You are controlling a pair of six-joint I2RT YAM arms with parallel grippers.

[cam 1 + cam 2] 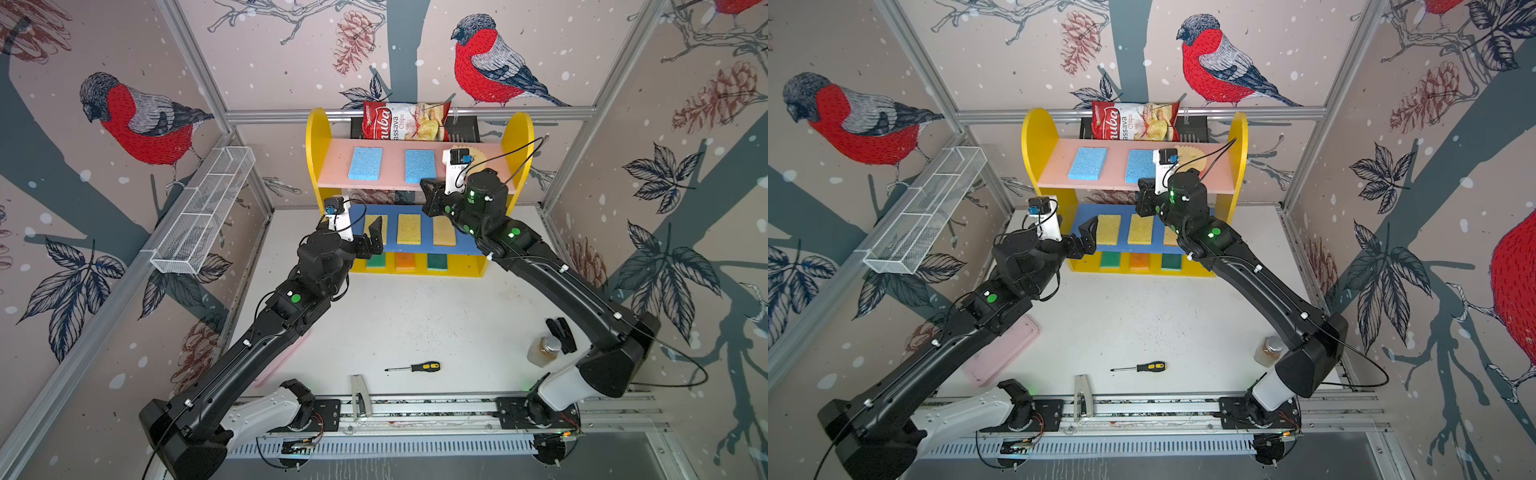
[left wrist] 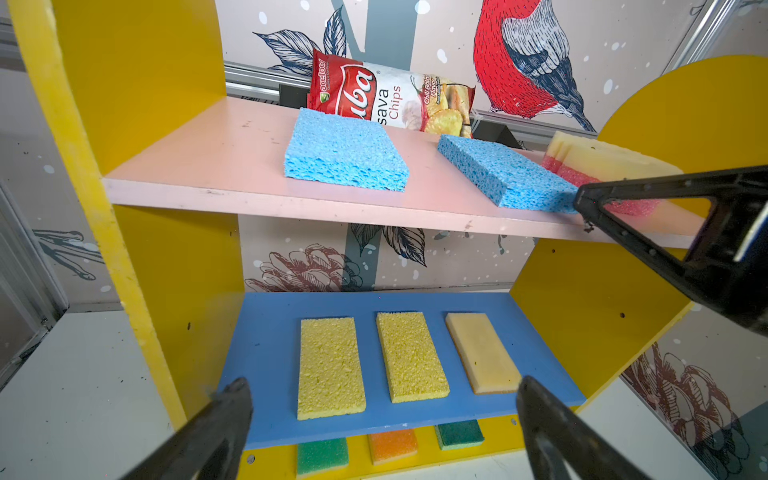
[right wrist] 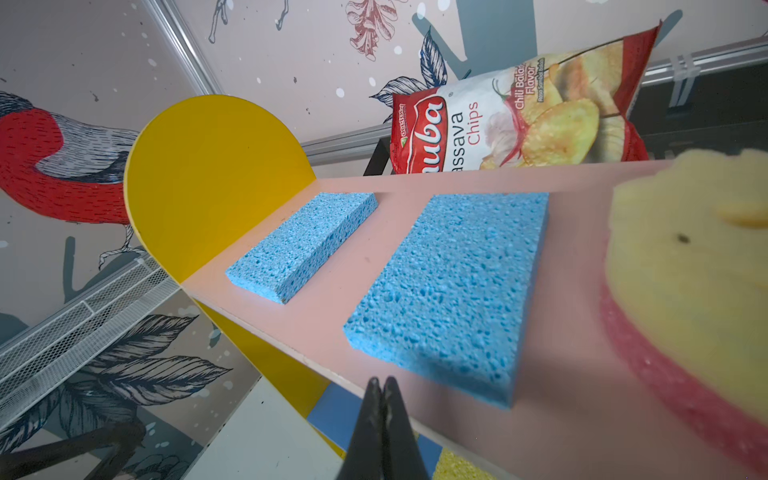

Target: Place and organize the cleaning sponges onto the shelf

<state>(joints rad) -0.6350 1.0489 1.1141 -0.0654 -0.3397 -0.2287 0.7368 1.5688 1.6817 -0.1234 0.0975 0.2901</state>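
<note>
The yellow shelf stands at the back. Its pink upper board holds two blue sponges and a round yellow sponge with a pink underside. Three yellow sponges lie on the blue middle board. Two green sponges and an orange one lie on the base. My left gripper is open and empty before the middle board's left end. My right gripper is shut and empty at the pink board's front edge, by the second blue sponge.
A chips bag leans in a black basket behind the shelf. A white wire tray hangs on the left wall. On the table lie a screwdriver, a jar and a pink tray.
</note>
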